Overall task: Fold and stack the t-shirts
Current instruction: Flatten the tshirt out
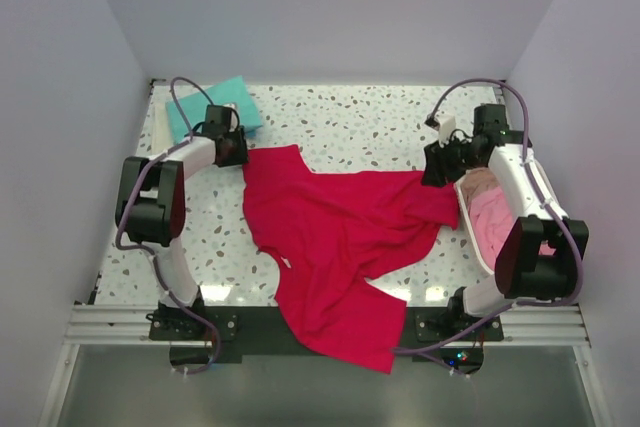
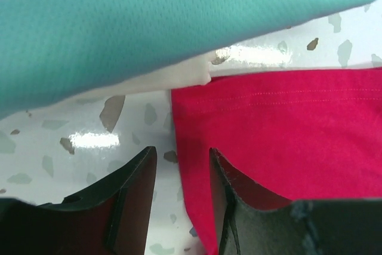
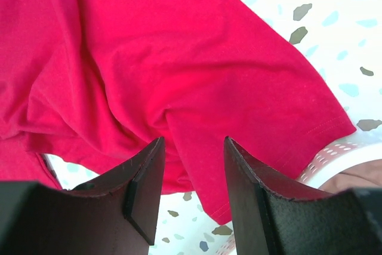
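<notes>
A crimson-red t-shirt (image 1: 335, 237) lies crumpled across the middle of the table, its lower part hanging over the near edge. A folded teal t-shirt (image 1: 215, 107) lies at the back left with a cream one (image 2: 167, 79) showing under it. My left gripper (image 1: 237, 150) is open over the red shirt's left edge (image 2: 286, 123), its fingers (image 2: 134, 177) astride that edge. My right gripper (image 1: 436, 173) is open high above the red shirt's right sleeve (image 3: 239, 82). Pink shirts (image 1: 490, 217) lie in the basket.
A white mesh laundry basket (image 1: 468, 215) stands at the right edge, under my right arm; its rim (image 3: 340, 153) shows beside the sleeve. White walls close in the speckled table (image 1: 360, 117) on three sides.
</notes>
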Robot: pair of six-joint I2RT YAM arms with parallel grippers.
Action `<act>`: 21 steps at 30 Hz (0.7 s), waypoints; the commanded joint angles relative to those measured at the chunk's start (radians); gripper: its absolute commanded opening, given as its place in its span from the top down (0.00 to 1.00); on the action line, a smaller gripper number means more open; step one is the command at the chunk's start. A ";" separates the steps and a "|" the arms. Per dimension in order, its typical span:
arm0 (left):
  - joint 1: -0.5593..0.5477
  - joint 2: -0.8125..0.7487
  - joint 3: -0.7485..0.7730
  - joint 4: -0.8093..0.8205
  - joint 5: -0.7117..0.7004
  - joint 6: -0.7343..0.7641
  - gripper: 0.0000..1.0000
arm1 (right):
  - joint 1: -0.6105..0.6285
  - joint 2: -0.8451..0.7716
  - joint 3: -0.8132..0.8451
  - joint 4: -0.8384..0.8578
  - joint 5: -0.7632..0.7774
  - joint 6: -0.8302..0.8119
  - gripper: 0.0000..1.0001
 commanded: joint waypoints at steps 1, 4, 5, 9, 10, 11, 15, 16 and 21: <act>0.000 0.045 0.069 0.037 0.026 -0.001 0.55 | -0.015 0.003 -0.003 0.028 -0.043 0.014 0.52; 0.000 0.078 0.089 0.019 0.005 0.007 0.57 | -0.021 0.006 0.000 0.023 -0.047 0.013 0.52; 0.000 0.085 0.094 0.015 0.005 0.010 0.57 | -0.025 0.006 0.001 0.020 -0.049 0.013 0.52; -0.002 0.114 0.107 0.020 -0.006 0.019 0.59 | -0.029 0.006 0.001 0.022 -0.052 0.016 0.52; -0.002 0.125 0.113 0.018 -0.004 0.019 0.61 | -0.032 0.006 0.001 0.022 -0.052 0.016 0.52; -0.002 0.131 0.124 0.015 -0.003 0.021 0.62 | -0.032 0.006 0.001 0.022 -0.054 0.016 0.52; -0.003 0.153 0.132 0.014 -0.003 0.025 0.66 | -0.038 0.004 -0.002 0.020 -0.054 0.014 0.52; -0.003 0.154 0.132 0.015 -0.003 0.027 0.68 | -0.039 0.007 -0.003 0.020 -0.054 0.014 0.53; -0.020 0.177 0.126 0.026 0.025 0.036 0.78 | -0.049 0.014 0.003 0.011 -0.064 0.013 0.53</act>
